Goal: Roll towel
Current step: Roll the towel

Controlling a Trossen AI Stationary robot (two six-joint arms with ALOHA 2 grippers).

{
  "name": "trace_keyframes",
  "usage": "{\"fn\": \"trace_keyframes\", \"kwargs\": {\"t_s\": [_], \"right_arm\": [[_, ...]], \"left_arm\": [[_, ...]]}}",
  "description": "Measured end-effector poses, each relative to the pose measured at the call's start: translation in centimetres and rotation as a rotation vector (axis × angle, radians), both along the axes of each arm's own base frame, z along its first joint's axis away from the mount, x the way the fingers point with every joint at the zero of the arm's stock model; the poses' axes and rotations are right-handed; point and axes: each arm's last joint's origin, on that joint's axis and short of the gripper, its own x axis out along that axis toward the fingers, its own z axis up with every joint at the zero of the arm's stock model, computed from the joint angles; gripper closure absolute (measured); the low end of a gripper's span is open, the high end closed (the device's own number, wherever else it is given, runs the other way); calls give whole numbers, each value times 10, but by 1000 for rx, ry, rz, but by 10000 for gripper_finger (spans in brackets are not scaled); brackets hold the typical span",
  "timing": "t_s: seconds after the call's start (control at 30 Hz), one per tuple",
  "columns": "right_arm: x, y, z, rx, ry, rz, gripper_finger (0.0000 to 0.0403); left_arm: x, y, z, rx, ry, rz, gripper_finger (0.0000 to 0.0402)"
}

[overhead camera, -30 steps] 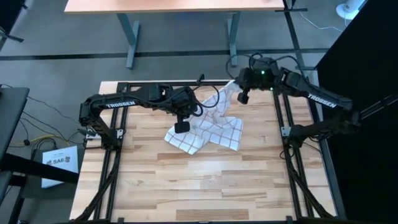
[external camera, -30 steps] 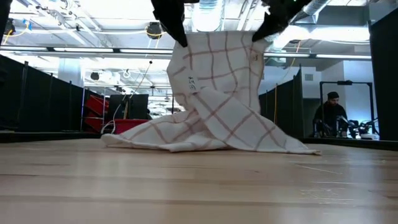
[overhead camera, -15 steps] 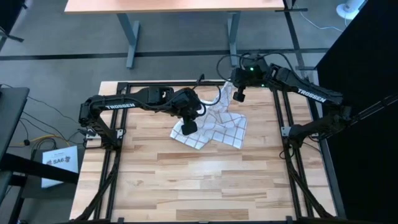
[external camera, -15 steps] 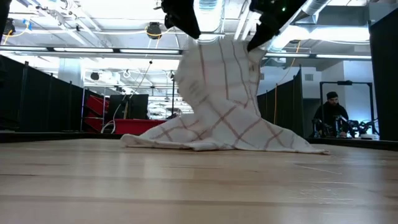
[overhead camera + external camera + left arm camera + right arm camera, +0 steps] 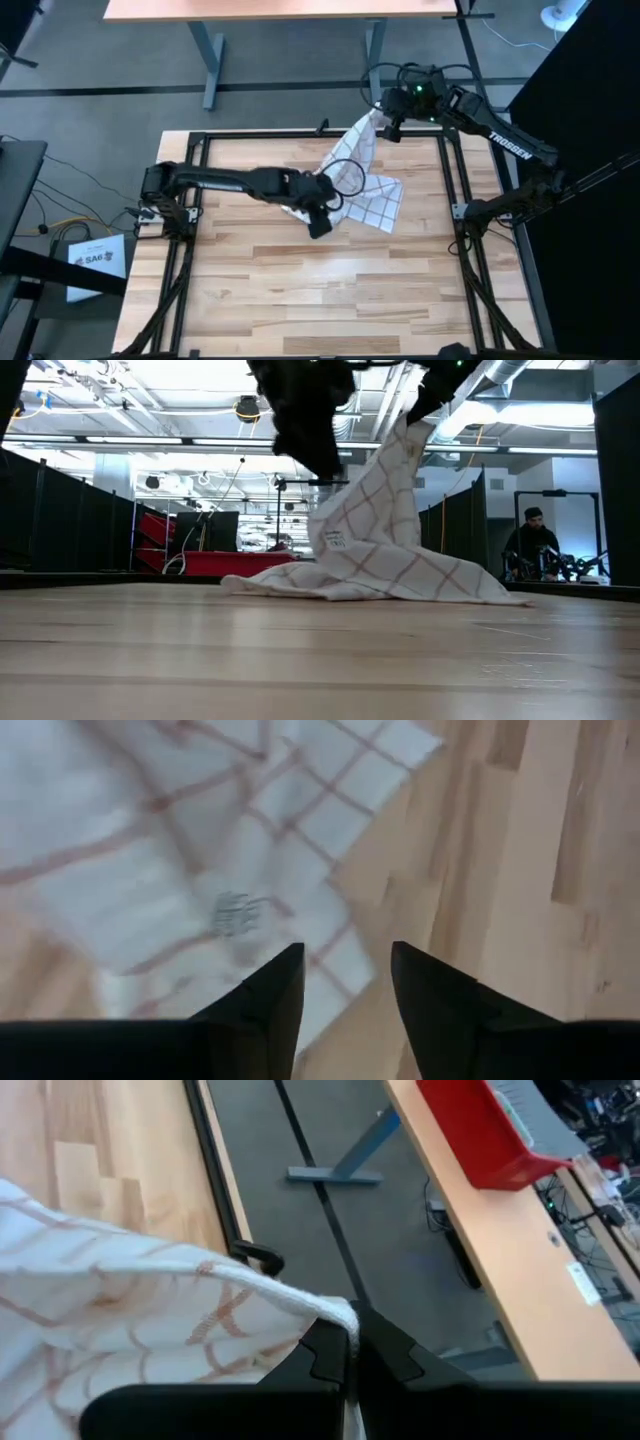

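You're working on a pale wooden table [image 5: 300,290] with a black frame [image 5: 190,250] around its edge; grey floor and a desk [image 5: 290,10] lie past its far side. From table height you can see a hall with bright ceiling lights, and a person [image 5: 530,545] sits well back on the right.

The towel [image 5: 365,185] lies on the far half of the table, right of centre. Most of it is heaped on the wood, and one corner is drawn up and stretched toward the far edge.

Your right gripper [image 5: 383,121] is raised over that far edge with its jaws pinched together on the lifted corner. Your left gripper [image 5: 320,225] reaches across to the near edge of the heap, well above the cloth. Its jaws stand slightly apart, and nothing appears to sit between them, though the wrist view is blurred.
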Motion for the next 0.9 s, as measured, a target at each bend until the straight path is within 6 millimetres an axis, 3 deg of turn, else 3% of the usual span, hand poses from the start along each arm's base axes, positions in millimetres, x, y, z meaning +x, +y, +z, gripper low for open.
{"fn": "trace_keyframes", "kwargs": {"t_s": [0.13, 0.3, 0.5, 0.67, 0.9], "right_arm": [[-1, 0, 0, 7, 12, 3, 403], [-7, -3, -4, 27, 56, -14, 403], [-9, -1, -8, 76, 81, -28, 403], [-7, 2, -9, 106, 66, -37, 403], [-8, 3, -10, 134, 57, -58, 403]], "left_arm": [[23, -4, -31, 22, -43, -35, 269], [55, -6, -40, 233, -67, -301, 269], [92, 3, -81, 393, 3, -469, 269], [116, 15, -105, 409, 12, -481, 269], [127, 30, -133, 325, 45, -522, 269]]}}
